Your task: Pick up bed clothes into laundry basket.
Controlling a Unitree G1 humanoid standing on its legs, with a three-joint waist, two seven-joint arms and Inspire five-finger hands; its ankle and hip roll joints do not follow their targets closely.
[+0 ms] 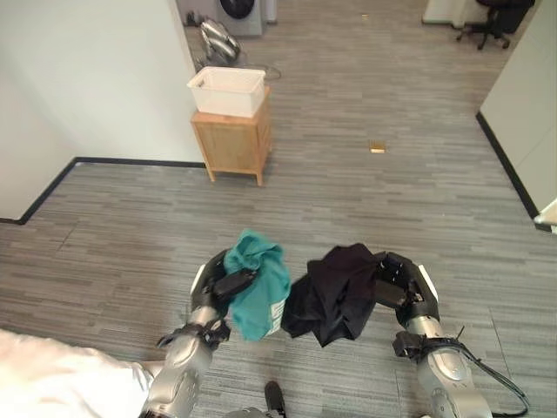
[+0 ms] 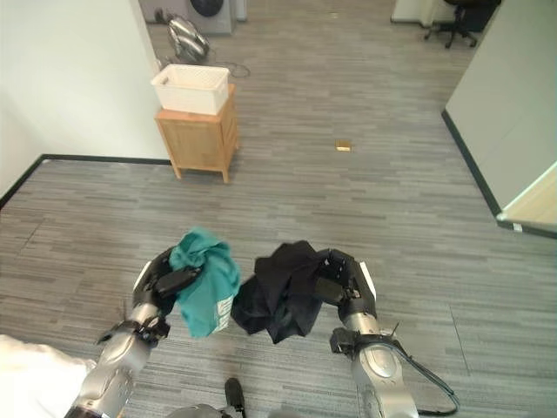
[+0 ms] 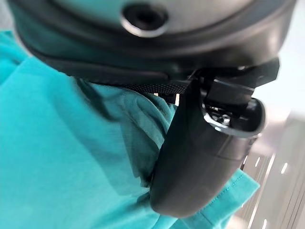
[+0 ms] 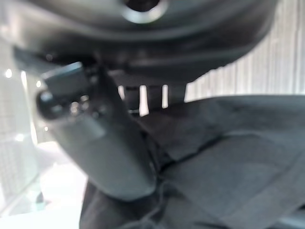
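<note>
a bunched teal garment (image 1: 258, 280) is held up above the grey floor (image 1: 365, 200) by the left hand (image 1: 218, 287), whose thumb and fingers are curled into the cloth; in the left wrist view the thumb (image 3: 200, 157) is seen pressed against the teal fabric. a crumpled black garment (image 1: 338, 292) is gripped in the same way by the right hand (image 1: 402, 283), with the thumb (image 4: 105, 152) seen clamped on the dark cloth in the right wrist view. the two garments are held side by side, close together, in front of the robot. a white laundry basket (image 1: 227, 91) is seen well ahead and to the left, set on top of a small wooden cabinet (image 1: 233, 142) beside a white wall (image 1: 96, 78). a white bed sheet (image 1: 52, 379) is visible at the lower left corner. a small brown object (image 1: 377, 147) lies on the floor further off.
</note>
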